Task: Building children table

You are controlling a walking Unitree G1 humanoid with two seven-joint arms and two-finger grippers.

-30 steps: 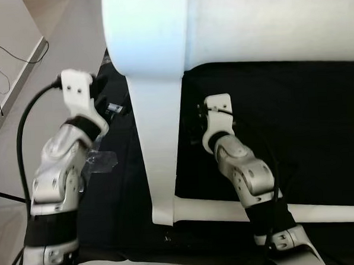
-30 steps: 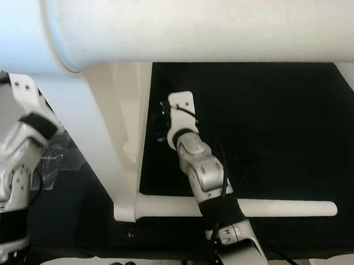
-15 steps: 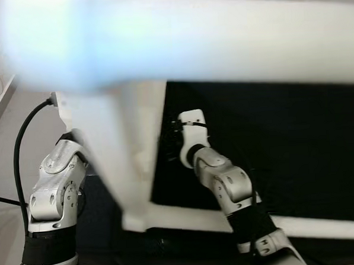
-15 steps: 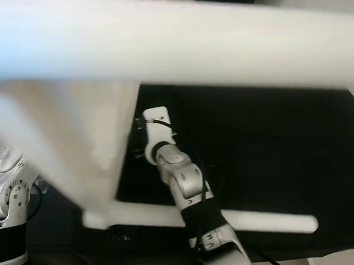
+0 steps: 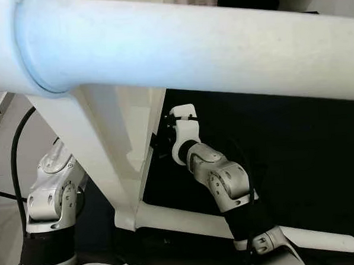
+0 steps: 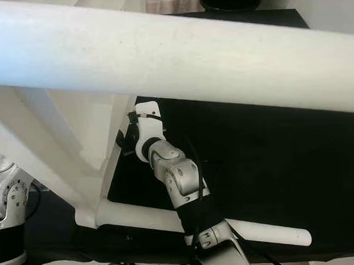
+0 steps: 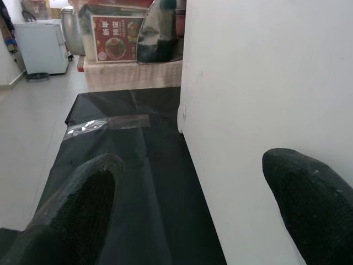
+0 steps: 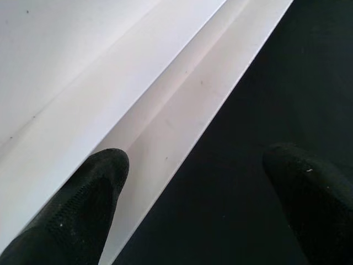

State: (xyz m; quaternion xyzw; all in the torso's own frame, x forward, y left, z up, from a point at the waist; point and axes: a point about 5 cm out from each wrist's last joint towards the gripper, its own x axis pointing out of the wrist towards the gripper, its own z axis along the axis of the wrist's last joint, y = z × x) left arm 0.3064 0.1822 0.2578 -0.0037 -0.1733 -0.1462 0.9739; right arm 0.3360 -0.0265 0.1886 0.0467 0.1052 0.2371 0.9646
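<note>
Left eye: the white children's table (image 5: 124, 141) lies tipped on its side on the black cloth (image 5: 308, 143), one round leg (image 5: 208, 45) crossing close under my head camera, another leg (image 5: 313, 237) lying low along the cloth's near edge. My right arm (image 5: 218, 175) reaches to the table's flat panel; my left arm (image 5: 50, 198) is bent on the panel's other side.

Right eye: same layout; the right wrist sits just beside the panel edge.

Left wrist: my left gripper (image 7: 190, 182) stands wide apart, holding nothing, one finger (image 7: 83, 193) over the cloth, the other against the white panel (image 7: 265, 83). A strip of clear tape (image 7: 105, 124) lies on the cloth. Far off, a red poster (image 7: 115, 45) with white characters, too small to read.

Right wrist: my right gripper (image 8: 193, 187) is spread wide, empty, one finger over the white panel, the other over the cloth.
</note>
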